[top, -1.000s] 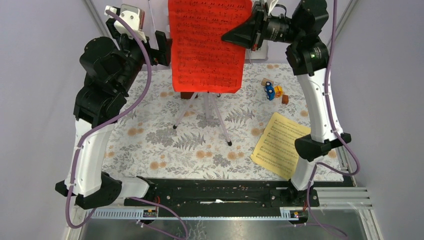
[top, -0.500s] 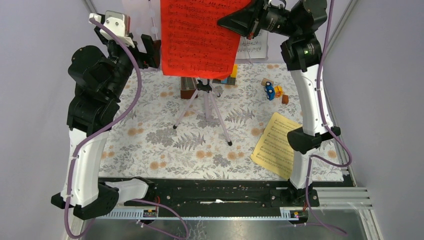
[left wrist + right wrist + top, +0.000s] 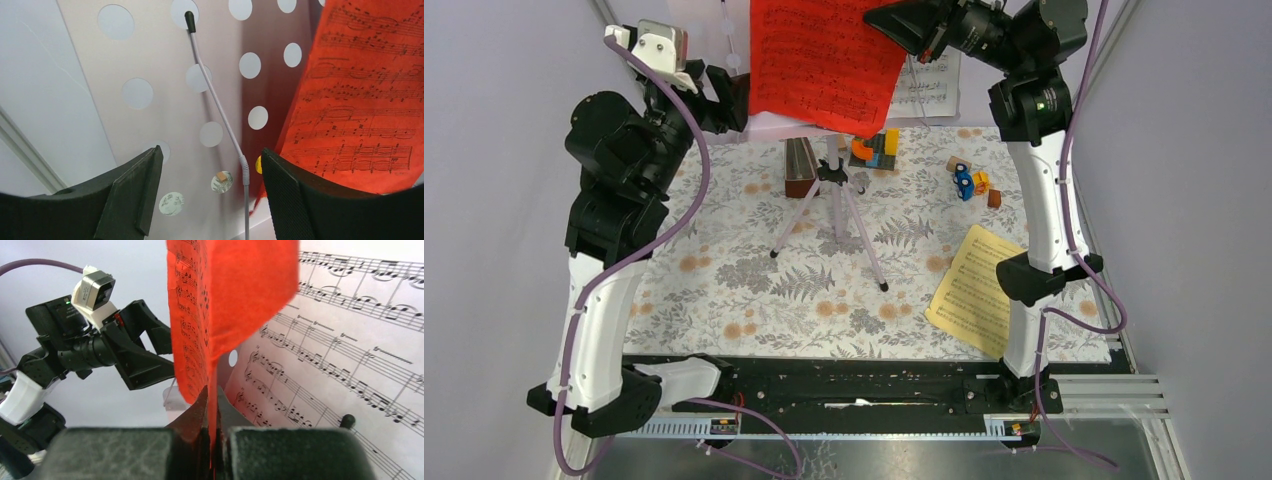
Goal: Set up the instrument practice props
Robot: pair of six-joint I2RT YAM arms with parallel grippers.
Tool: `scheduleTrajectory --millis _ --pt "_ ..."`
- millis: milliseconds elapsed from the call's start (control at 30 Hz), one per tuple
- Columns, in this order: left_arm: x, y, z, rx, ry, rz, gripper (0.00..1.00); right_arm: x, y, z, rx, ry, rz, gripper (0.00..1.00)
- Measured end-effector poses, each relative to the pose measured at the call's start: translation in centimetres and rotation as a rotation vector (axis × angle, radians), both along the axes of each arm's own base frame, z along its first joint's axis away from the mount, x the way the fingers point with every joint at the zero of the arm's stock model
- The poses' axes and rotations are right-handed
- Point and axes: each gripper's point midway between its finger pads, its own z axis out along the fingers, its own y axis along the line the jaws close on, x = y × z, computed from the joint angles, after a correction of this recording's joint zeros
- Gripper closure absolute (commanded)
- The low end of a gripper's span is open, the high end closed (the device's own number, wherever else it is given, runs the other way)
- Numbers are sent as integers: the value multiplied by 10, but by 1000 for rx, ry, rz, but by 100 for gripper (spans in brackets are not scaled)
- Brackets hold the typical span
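The left pincer (image 3: pixel 211 150) is released, its two black fingers (image 3: pixel 131 197) spread wide with nothing between them. Directly in front of it stands the pink panel (image 3: pixel 165 125) with round holes, and a thin lilac rod (image 3: pixel 216 100) with a black tip lies across the face of this panel. It is not possible to tell whether the fingers touch the panel. To the right of this pincer hangs the red sheet (image 3: pixel 360 100) of printed music, covering the right part of the panel. Below the two pincers, the lilac tripod (image 3: pixel 834 205) stands on the flowered worktop (image 3: pixel 724 280) with its legs spread. Just behind the tripod head, on the side of the right pincer, is a group of orange and yellow blocks (image 3: pixel 876 150). The right pincer (image 3: pixel 211 400) is clenched on the edge of the red sheet and holds it up in the air against the panel. Behind this pincer, a white sheet (image 3: pixel 350 340) of music stands upright. The yellow sheet (image 3: pixel 974 290) lies flat on the worktop, well apart from the right pincer, near the base of the right arm.
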Motion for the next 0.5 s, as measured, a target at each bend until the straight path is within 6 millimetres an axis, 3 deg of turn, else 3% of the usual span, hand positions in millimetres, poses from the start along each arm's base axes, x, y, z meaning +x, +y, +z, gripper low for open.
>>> scheduleTrajectory --millis 500 --pt "8 -3 14 -69 -22 0 35 15 3 -4 7 27 -84 100"
